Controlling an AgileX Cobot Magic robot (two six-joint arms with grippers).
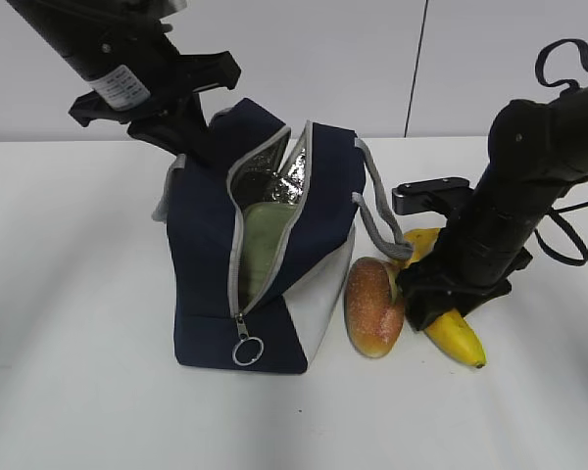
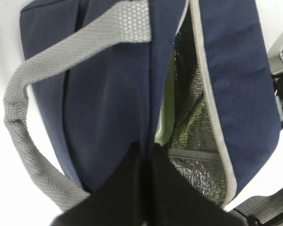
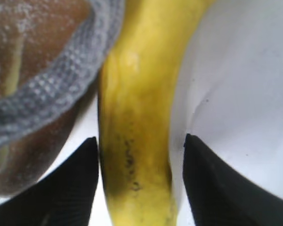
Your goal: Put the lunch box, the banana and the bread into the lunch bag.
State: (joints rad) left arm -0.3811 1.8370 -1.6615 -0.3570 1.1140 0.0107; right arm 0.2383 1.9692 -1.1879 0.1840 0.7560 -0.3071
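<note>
Left gripper [image 2: 146,155] pinching lunch bag [image 1: 211,245] wall shut, holding mouth open; right gripper [image 3: 139,181] straddling banana [image 3: 141,117], not yet clamped.

I see bright, even light on the white table [image 1: 78,392], with only soft shadows. The banana [image 3: 137,117] between my right jaws looks blurry up close. The silver lining [image 2: 188,117] past my left jaws shines a bit.

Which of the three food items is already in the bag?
The lunch box: its green lid shows through the open zipper. The bread and banana lie on the table beside the bag.
</note>
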